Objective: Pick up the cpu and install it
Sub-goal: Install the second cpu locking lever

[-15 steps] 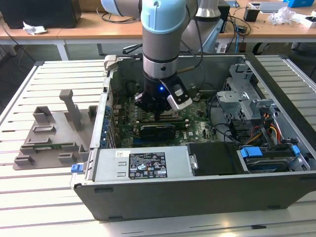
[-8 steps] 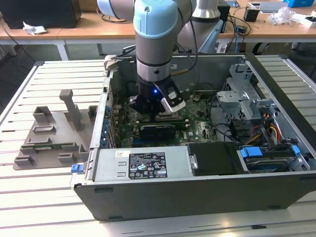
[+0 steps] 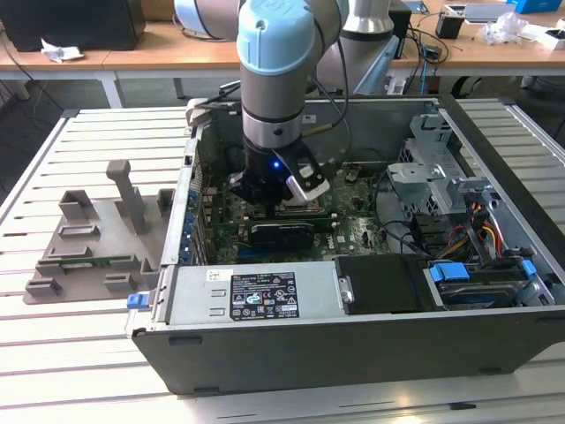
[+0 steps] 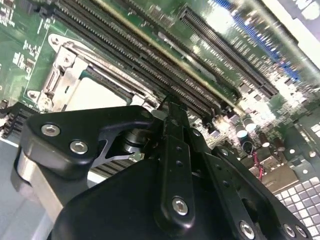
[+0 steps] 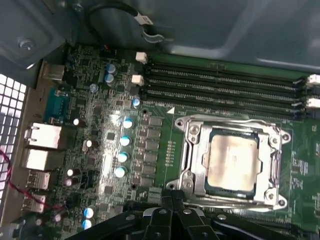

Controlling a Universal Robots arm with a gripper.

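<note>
meanwhile cpu [image 5: 231,162] seated in socket [image 5: 192,150]; pincer [image 5: 172,200] beside, seemingly closed.

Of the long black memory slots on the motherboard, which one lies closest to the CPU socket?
In the first wrist view, the memory slot right beside the socket's metal frame, where the cpu sits; the other slots lie farther off, toward the case wall.
</note>
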